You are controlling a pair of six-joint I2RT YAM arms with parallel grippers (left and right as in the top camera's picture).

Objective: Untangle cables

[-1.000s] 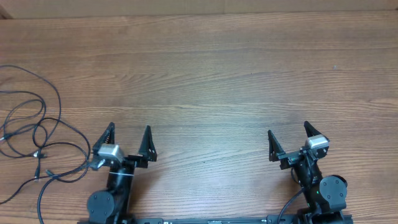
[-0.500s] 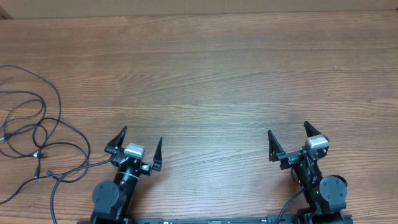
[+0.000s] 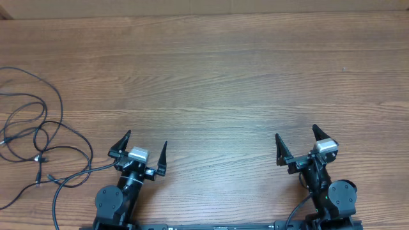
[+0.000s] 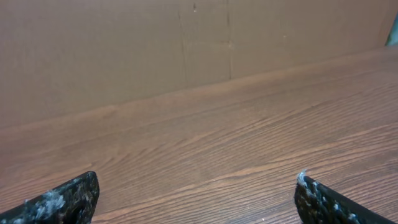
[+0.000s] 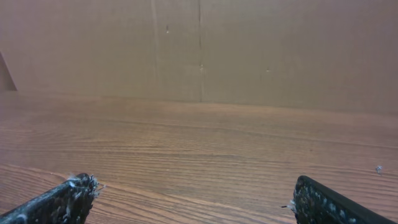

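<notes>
The cables (image 3: 39, 155) lie at the left edge of the overhead frame on the wooden table (image 3: 211, 76); they are thin black cords in loose, overlapping loops, crossing at a small knot with tiny plug ends. Along the bottom edge, the left gripper (image 3: 146, 138) and right gripper (image 3: 295, 131) have their jaws spread wide; both are empty.

Even soft light, faint shadows, sharp

Text on the table (image 3: 211, 76): we read none, only wood grain.
Text on the cardboard wall (image 5: 199, 50) behind the table: we read none, in either wrist view.
Markings on the arm bases (image 3: 337, 195) at the table's near edge: too small for us to read.
</notes>
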